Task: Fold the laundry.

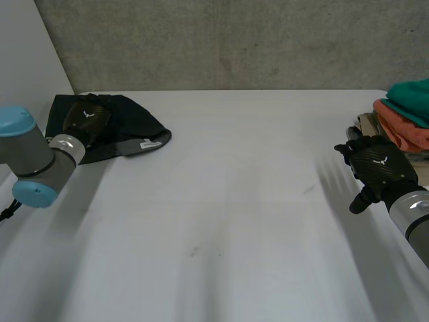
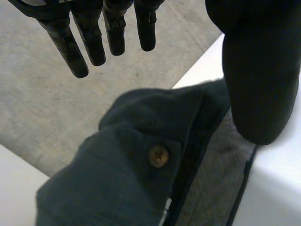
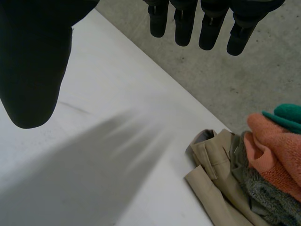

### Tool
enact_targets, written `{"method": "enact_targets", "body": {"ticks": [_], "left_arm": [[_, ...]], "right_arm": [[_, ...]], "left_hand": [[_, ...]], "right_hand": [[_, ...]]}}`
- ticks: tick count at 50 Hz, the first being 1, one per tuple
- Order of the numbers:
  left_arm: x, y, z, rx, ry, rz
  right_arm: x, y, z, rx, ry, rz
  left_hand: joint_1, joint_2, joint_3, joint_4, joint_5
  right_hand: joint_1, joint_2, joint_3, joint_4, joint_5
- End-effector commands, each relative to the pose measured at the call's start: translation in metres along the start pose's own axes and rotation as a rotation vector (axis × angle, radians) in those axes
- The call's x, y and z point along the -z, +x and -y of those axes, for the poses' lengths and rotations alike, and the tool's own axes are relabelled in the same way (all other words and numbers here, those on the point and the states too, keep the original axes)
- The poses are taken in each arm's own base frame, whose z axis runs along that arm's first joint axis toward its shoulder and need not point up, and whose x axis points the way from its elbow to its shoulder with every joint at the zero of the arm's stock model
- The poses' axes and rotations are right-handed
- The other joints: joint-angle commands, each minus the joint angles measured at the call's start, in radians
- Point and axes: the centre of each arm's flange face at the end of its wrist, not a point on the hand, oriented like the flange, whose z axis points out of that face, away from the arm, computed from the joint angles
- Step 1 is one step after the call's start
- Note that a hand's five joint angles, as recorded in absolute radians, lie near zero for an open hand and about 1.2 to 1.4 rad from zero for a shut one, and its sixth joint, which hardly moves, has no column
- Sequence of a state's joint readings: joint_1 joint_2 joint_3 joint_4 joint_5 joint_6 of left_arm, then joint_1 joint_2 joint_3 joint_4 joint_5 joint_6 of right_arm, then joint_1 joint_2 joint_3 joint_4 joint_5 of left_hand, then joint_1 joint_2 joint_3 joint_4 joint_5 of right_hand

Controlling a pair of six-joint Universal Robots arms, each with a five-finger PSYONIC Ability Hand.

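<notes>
We find the dark garment (image 1: 117,127) bunched at the far left corner of the white table (image 1: 228,201). The left hand (image 1: 87,119) hovers over it. In the left wrist view the garment (image 2: 122,183) lies under the palm. The left hand's fingers (image 2: 89,40) stretch straight past the cloth's far edge, and its thumb (image 2: 261,84) is held well apart, over the grey waistband lining (image 2: 216,179). The hand is released and grasps nothing; we cannot tell whether it touches the cloth.

The right hand (image 1: 379,168) hangs near the table's right edge, just beside the pile of laundry (image 1: 402,124). In the right wrist view its fingers (image 3: 214,23) are straight and relaxed and the thumb (image 3: 35,70) is spread away, so it too is released. The pile lies to the side of the fingers, apart from them.

We count one dark garment, with one brown button (image 2: 159,156) and one white label (image 1: 147,143). The pile shows four pieces:
- one beige pair of trousers (image 3: 221,174) at the bottom
- one grey-green piece (image 3: 263,193) on it
- one orange piece (image 3: 275,141) above that
- one teal piece (image 3: 289,113) on top

The two hands are well apart, at opposite ends of the table.
</notes>
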State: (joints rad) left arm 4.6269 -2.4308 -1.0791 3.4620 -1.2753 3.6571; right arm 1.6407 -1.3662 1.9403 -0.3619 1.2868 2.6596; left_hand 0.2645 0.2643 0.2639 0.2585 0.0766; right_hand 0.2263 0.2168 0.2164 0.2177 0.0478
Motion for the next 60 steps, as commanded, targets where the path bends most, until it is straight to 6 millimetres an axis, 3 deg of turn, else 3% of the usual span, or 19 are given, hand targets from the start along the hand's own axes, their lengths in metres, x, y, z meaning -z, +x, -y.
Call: {"method": "enact_targets", "body": {"ticks": [1, 13, 18, 23, 25, 29, 33, 34, 37, 38, 41, 43, 48, 55, 56, 58, 60], "left_arm": [[-0.015, 0.007, -0.017, 0.013, 0.033, -0.058], [-0.032, 0.011, -0.035, 0.007, 0.054, -0.054], [-0.041, 0.010, -0.042, 0.002, 0.067, -0.039], [-0.049, 0.008, -0.045, -0.013, 0.100, -0.009], [-0.051, 0.007, -0.043, -0.019, 0.116, 0.011], [-0.050, 0.007, -0.035, -0.016, 0.110, 0.075], [-0.035, 0.013, 0.020, 0.030, 0.153, 0.085], [-0.022, 0.021, 0.052, 0.066, 0.191, 0.063], [0.000, 0.034, 0.097, 0.130, 0.250, 0.021], [0.017, 0.046, 0.129, 0.170, 0.297, -0.010], [0.042, 0.063, 0.170, 0.234, 0.361, -0.058], [0.063, 0.090, 0.194, 0.302, 0.387, -0.116], [0.091, 0.156, 0.213, 0.369, 0.395, -0.239], [0.092, 0.250, 0.186, 0.373, 0.355, -0.395], [0.093, 0.257, 0.184, 0.373, 0.351, -0.410], [0.097, 0.271, 0.179, 0.372, 0.346, -0.436], [0.102, 0.275, 0.180, 0.371, 0.344, -0.448]], "right_arm": [[-0.003, -0.001, -0.005, -0.002, -0.017, 0.002], [-0.006, -0.002, -0.010, -0.003, -0.027, 0.002], [-0.009, -0.004, -0.016, -0.002, -0.040, 0.008], [-0.010, -0.004, -0.017, 0.018, -0.044, 0.008], [-0.009, -0.004, -0.016, 0.022, -0.044, 0.009], [-0.009, -0.004, -0.017, 0.021, -0.046, 0.007], [-0.008, 0.001, -0.015, 0.024, -0.048, -0.024], [-0.008, 0.002, -0.015, 0.024, -0.049, -0.030], [-0.008, 0.007, -0.014, 0.026, -0.055, -0.063], [-0.008, 0.008, -0.013, 0.027, -0.054, -0.069], [-0.006, 0.012, -0.008, 0.030, -0.046, -0.096], [-0.005, 0.014, -0.005, 0.030, -0.040, -0.105], [0.000, 0.018, 0.004, 0.026, -0.014, -0.127], [0.001, 0.018, 0.005, 0.022, -0.015, -0.125], [0.001, 0.017, 0.005, 0.022, -0.014, -0.124], [0.001, 0.017, 0.004, 0.021, -0.015, -0.123], [0.001, 0.017, 0.004, 0.021, -0.017, -0.122]], "left_hand": [[0.072, 0.072, 0.073, 0.078, 0.086], [0.237, 0.237, 0.237, 0.243, 0.250], [0.594, 0.594, 0.595, 0.600, 0.607], [1.131, 1.131, 1.131, 1.137, 1.144], [1.132, 1.132, 1.132, 1.138, 1.145], [1.132, 1.132, 1.132, 1.138, 1.145], [1.132, 1.132, 1.132, 1.138, 1.145], [1.132, 1.132, 1.132, 1.138, 1.145], [1.132, 1.132, 1.132, 1.138, 1.145], [1.132, 1.132, 1.132, 1.138, 1.145], [1.132, 1.132, 1.132, 1.138, 1.145], [1.132, 1.132, 1.132, 1.138, 1.145], [1.132, 1.132, 1.132, 1.138, 1.145], [1.132, 1.132, 1.132, 1.138, 1.145], [0.987, 0.987, 0.987, 0.993, 1.000], [0.390, 0.390, 0.390, 0.396, 0.403], [0.202, 0.202, 0.203, 0.208, 0.216]], "right_hand": [[-0.052, -0.042, -0.042, -0.043, -0.048], [-0.052, -0.042, -0.042, -0.043, -0.048], [-0.052, -0.042, -0.042, -0.043, -0.048], [-0.052, -0.042, -0.042, -0.043, -0.048], [-0.052, -0.042, -0.042, -0.043, -0.048], [-0.052, -0.042, -0.042, -0.043, -0.048], [-0.052, -0.042, -0.042, -0.043, -0.048], [-0.052, -0.042, -0.042, -0.043, -0.048], [-0.052, -0.042, -0.042, -0.043, -0.048], [-0.052, -0.042, -0.042, -0.043, -0.048], [-0.052, -0.042, -0.042, -0.043, -0.048], [-0.052, -0.042, -0.042, -0.043, -0.048], [-0.052, -0.042, -0.042, -0.043, -0.048], [-0.052, -0.042, -0.042, -0.043, -0.048], [-0.052, -0.042, -0.042, -0.043, -0.048], [-0.052, -0.042, -0.042, -0.043, -0.048], [-0.052, -0.042, -0.042, -0.043, -0.048]]}}
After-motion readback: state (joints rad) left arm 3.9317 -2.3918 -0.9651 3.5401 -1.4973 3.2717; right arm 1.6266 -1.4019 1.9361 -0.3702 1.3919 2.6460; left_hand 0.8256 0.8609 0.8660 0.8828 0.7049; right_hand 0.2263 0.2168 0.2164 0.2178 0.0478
